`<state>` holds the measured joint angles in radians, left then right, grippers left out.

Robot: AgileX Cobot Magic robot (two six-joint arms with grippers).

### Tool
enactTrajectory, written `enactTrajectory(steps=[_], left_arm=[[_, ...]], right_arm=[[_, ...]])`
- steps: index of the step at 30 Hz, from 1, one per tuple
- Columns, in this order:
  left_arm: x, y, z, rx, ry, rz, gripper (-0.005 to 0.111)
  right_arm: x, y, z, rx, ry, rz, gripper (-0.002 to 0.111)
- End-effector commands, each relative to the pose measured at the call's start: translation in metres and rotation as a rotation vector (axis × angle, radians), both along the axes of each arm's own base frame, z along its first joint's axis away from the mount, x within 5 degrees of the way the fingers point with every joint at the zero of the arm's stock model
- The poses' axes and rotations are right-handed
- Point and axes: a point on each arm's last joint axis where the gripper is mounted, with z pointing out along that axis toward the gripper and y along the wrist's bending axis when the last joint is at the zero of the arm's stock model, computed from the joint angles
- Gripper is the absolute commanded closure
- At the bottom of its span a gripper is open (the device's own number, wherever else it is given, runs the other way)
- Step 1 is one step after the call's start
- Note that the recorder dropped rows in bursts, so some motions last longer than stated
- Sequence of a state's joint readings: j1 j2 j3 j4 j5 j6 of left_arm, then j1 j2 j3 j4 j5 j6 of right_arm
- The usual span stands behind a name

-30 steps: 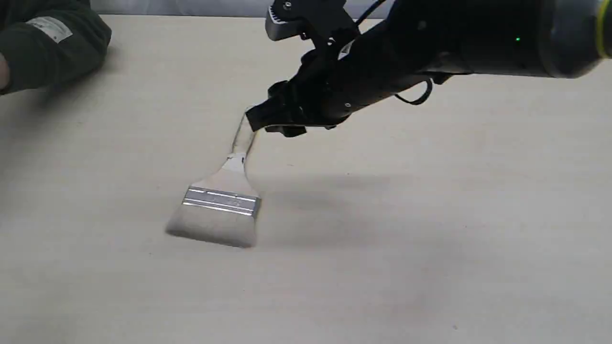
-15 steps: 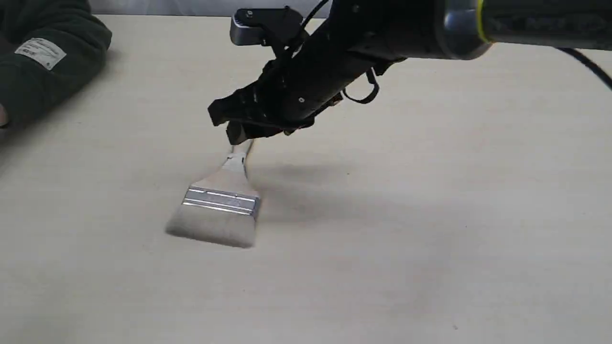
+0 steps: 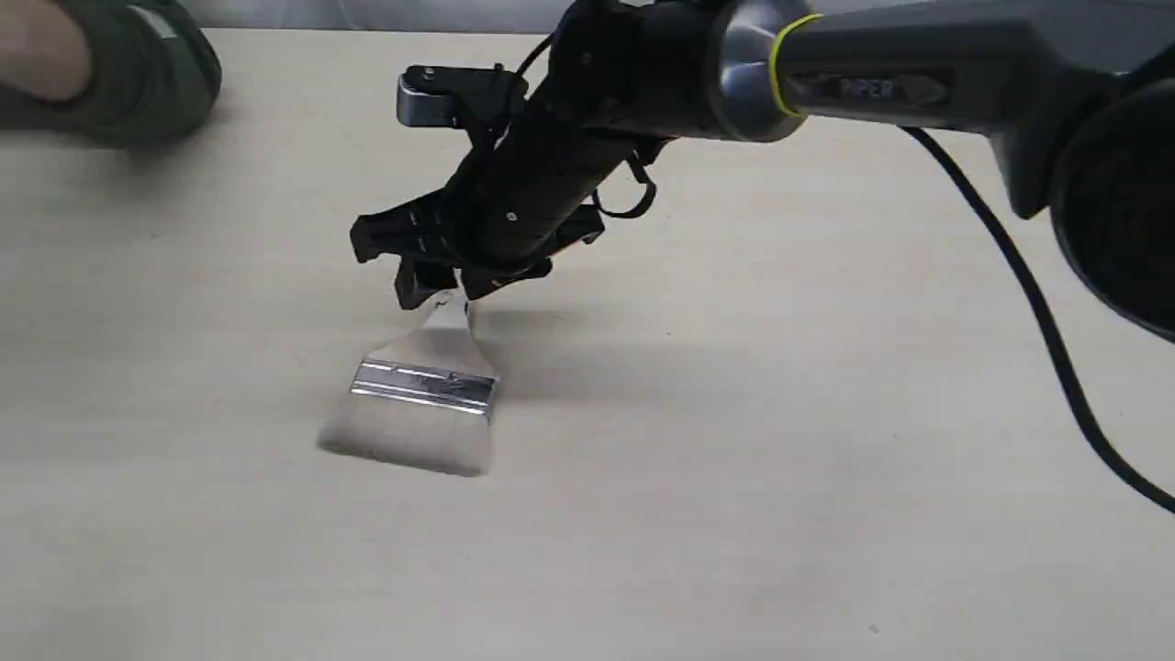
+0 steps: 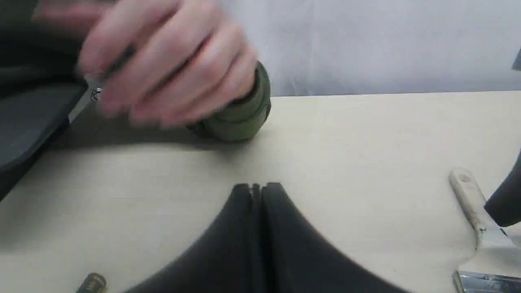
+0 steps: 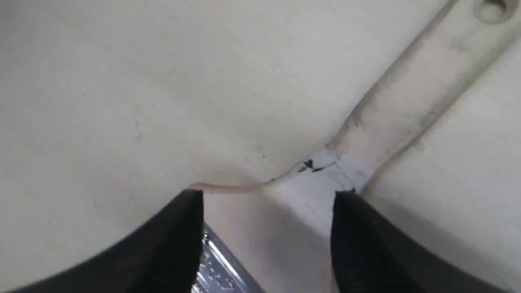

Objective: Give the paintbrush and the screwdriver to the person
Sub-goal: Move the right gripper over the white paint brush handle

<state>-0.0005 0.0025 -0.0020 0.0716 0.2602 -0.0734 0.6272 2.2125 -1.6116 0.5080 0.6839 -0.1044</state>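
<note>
The paintbrush [image 3: 424, 395] lay flat on the desk [image 3: 826, 477]. Its long axis ran from the pale bristles, nearest the exterior camera, back to the handle, leaning slightly right. A shiny silver band crossed it between the bristles and the flared, light wooden shoulder. The handle was slim, with a hole near its end (seen in both wrist views).

The right gripper [image 3: 431, 296] hung low over the handle's neck, just behind the band. Its jaws were well apart with the neck between them, gripping nothing.

The left gripper [image 4: 256, 188] sat off to the side of the handle, clear of it, closed tight and empty.

The person's hand [image 4: 163, 61], green-cuffed and blurred, was well beyond the handle end, curled round something slim I could not identify.
</note>
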Motion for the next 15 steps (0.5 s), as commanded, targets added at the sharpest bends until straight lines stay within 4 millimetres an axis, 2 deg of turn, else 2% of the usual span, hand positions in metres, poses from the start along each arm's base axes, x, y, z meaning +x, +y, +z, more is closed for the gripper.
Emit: enactTrajectory(steps=[1, 6, 15], left_arm=[[0.000, 0.000, 0.000, -0.005, -0.010, -0.007, 0.107], [0.000, 0.000, 0.000, -0.005, -0.010, -0.007, 0.107], [0.000, 0.000, 0.000, -0.005, -0.010, -0.007, 0.107]], right_arm=[[0.003, 0.002, -0.003, -0.040, 0.026, -0.021, 0.058], [0.006, -0.002, -0.012, -0.105, 0.046, -0.049, 0.058], [0.007, -0.001, -0.017, -0.100, 0.065, -0.082, 0.058]])
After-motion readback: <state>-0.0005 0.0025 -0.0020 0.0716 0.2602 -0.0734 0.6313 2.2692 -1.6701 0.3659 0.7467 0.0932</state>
